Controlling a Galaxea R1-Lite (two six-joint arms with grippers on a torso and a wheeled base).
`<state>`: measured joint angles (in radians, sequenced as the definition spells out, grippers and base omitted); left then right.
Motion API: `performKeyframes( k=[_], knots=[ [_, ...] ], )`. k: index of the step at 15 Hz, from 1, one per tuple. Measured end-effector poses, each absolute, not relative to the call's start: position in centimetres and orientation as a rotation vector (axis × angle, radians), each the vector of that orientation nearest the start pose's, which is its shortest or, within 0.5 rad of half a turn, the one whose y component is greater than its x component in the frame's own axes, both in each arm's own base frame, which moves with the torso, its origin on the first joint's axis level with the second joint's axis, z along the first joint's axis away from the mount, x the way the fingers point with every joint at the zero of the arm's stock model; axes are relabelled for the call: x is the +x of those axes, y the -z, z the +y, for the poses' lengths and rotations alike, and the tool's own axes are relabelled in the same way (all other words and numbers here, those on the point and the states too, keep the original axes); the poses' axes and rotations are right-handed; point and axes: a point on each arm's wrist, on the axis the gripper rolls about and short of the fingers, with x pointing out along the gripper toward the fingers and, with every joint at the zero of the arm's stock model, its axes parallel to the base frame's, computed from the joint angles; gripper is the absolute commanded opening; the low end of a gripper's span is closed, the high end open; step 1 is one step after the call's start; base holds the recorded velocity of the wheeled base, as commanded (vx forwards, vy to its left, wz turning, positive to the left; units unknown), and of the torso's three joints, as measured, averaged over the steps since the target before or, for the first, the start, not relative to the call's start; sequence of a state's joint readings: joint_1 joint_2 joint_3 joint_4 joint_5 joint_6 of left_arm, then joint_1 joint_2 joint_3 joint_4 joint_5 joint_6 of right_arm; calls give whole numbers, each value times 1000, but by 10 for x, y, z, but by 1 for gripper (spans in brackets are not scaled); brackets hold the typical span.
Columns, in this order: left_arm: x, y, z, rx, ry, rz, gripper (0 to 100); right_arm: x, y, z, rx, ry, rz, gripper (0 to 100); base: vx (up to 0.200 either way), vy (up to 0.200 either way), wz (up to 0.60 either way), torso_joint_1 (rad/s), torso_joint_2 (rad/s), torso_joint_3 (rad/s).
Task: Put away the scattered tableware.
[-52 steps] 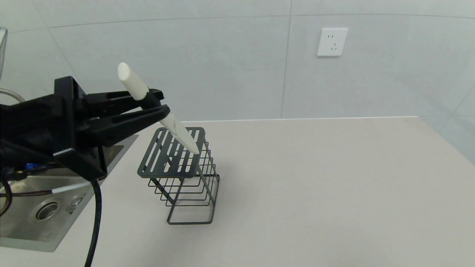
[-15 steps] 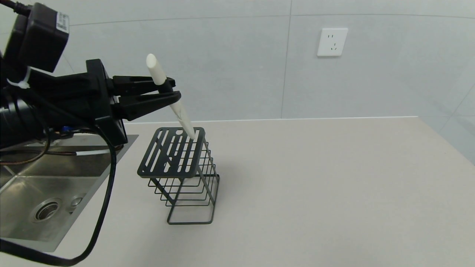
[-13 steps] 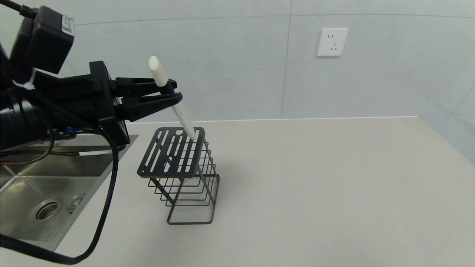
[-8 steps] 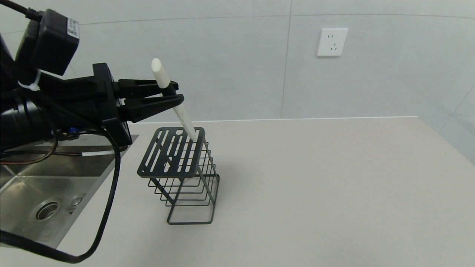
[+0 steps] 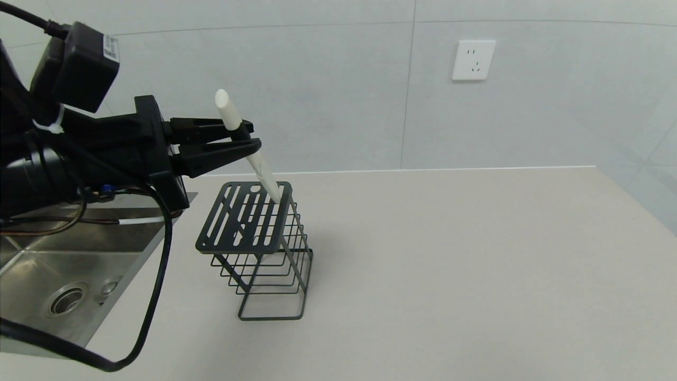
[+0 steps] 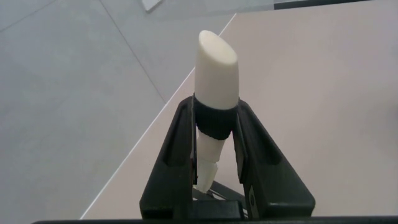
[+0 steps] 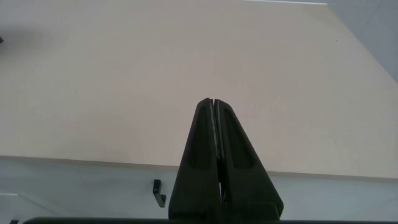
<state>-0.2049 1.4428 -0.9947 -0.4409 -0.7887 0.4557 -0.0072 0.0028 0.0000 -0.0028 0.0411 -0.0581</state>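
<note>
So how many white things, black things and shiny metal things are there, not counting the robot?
White: 2, the knife and the wall socket
Black: 1, the wire rack
Shiny metal: 1, the sink
Total: 4

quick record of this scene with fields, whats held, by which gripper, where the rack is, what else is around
held item: white utensil, tilted, tip down
holder: left gripper, shut on its handle
tip position: at the far right corner of the slotted top of the black rack; whether it has entered a slot is unclear
rack location: standing on the counter, beside the sink
other arm: right gripper, shut, empty, over the counter
background: wall socket
</note>
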Motion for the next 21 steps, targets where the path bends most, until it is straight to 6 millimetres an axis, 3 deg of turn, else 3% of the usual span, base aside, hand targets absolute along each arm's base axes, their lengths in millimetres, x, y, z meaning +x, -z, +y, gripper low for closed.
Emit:
performKeyframes(
  k=[21],
  knots=[
    [252,-265,-70,443,997,-159,0,-23,-76,1,-57,-35,-2,0,0,0,0,0,0,0]
  ],
)
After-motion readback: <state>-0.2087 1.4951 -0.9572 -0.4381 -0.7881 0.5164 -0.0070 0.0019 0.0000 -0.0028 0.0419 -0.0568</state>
